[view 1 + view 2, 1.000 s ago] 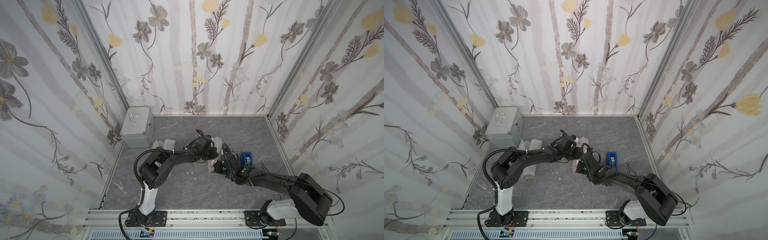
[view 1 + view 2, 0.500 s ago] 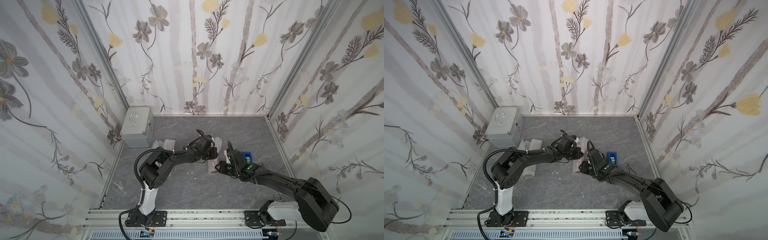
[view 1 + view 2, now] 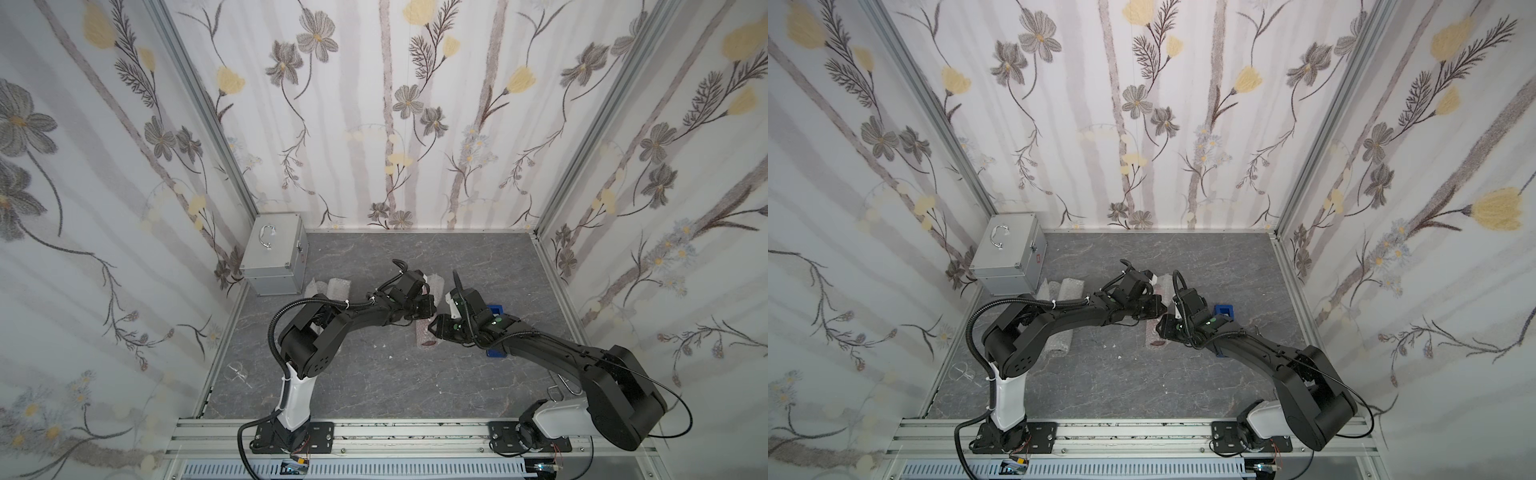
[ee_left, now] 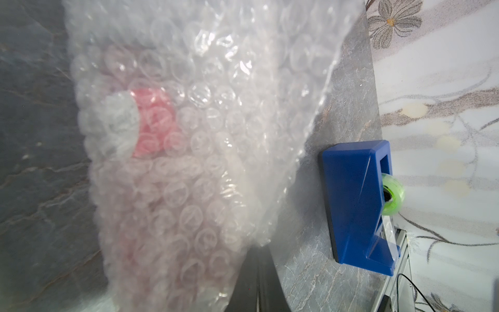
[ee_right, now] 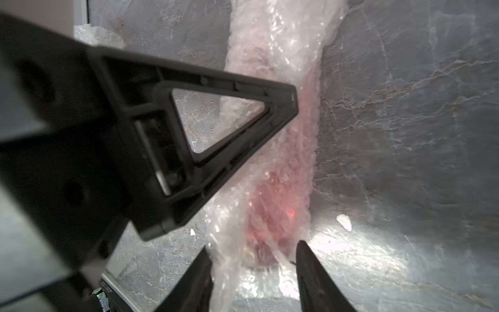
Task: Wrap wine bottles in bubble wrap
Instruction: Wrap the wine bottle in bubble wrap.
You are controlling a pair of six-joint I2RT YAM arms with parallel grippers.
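A wine bottle (image 4: pixel 154 121) with red-pink liquid lies rolled inside bubble wrap (image 4: pixel 205 89) on the grey floor, mid-scene in both top views (image 3: pixel 424 336) (image 3: pixel 1152 338). My left gripper (image 4: pixel 258 248) is shut, its tips pinching the wrap's loose edge; in both top views it sits over the bundle's middle. My right gripper (image 5: pixel 252 245) is open, one finger on each side of the wrap's loose edge by the bottle's near end (image 3: pixel 434 328). The left gripper's black triangular finger (image 5: pixel 229 121) crosses the right wrist view.
A blue tape dispenser (image 4: pixel 353 202) (image 3: pixel 495 309) with a green roll (image 4: pixel 391 194) stands just right of the bundle, under the right arm. A silver case (image 3: pixel 272 257) sits in the back left corner. Other rolled wrap bundles (image 3: pixel 334 286) (image 3: pixel 1057 347) lie by the left arm.
My right gripper has opened around the wrap's loose edge and risen slightly. The left gripper stays shut in place.
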